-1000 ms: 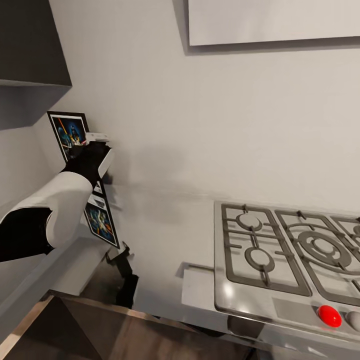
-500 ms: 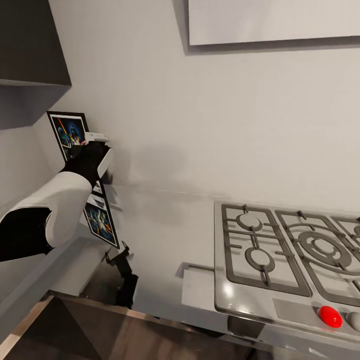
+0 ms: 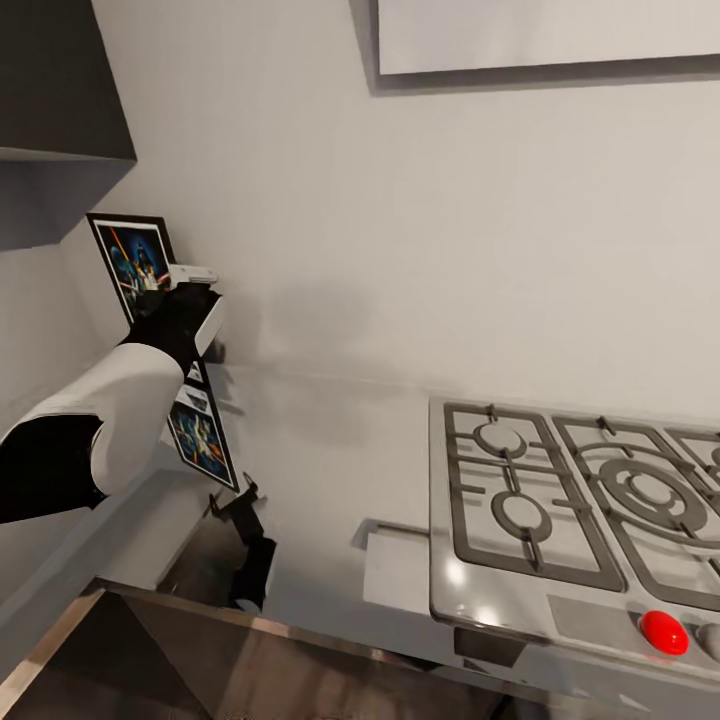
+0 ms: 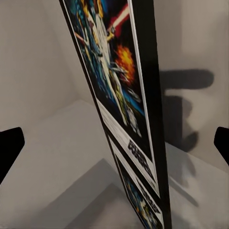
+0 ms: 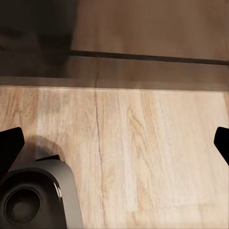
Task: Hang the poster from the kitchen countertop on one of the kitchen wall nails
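Head view: poster (image 3: 135, 262) upright in bench (image 3: 330, 470) corner by wall, left gripper (image 3: 190, 290) at its edge; hob (image 3: 580, 500) to right. Left wrist view: poster (image 4: 119, 105) centred between wide-spread fingers (image 4: 9, 148), untouched. Right wrist view: fingers (image 5: 10, 145) wide over wooden floor (image 5: 143, 152)

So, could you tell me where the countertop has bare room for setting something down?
The kitchen countertop lies bare between the poster and the gas hob. The corner is crowded by the left gripper at the poster.
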Tool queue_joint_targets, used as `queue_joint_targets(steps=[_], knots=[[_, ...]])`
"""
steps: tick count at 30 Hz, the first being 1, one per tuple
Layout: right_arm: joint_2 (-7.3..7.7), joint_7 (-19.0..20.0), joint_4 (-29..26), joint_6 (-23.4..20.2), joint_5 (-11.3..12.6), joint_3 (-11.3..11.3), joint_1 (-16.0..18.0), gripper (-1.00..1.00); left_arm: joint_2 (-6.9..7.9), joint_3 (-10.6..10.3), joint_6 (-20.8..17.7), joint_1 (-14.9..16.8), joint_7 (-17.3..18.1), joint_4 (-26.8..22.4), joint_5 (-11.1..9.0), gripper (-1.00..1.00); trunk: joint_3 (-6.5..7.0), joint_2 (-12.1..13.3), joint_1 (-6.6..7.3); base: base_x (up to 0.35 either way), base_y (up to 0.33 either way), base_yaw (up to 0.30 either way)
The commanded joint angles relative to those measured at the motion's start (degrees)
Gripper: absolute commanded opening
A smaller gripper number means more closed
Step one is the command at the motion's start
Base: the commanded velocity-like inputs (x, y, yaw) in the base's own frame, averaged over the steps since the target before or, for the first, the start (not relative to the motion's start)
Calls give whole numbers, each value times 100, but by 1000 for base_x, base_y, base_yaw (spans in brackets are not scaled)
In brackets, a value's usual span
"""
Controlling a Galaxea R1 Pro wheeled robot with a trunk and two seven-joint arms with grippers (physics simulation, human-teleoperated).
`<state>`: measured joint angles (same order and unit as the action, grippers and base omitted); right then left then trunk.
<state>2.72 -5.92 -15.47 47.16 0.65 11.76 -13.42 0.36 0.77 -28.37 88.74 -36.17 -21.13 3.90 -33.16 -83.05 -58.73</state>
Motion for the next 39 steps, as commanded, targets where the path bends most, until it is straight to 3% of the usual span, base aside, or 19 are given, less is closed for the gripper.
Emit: queue_joint_targets(steps=[1, 32, 39], knots=[[0, -23, -9, 4, 3, -16, -3, 100, -1, 6, -46, 3, 4, -6, 45, 100, -14, -3, 0, 0, 0, 0], [2, -26, -9, 12, -4, -16, -3, 100, 10, -41, -54, 3, 4, -11, 55, 100, -296, -3, 0, 9, 0, 0], [7, -32, -19, 12, -3, -16, -3, 100, 16, -86, -84, 3, 9, -3, 179, 100, -360, -3, 0, 0, 0, 0]])
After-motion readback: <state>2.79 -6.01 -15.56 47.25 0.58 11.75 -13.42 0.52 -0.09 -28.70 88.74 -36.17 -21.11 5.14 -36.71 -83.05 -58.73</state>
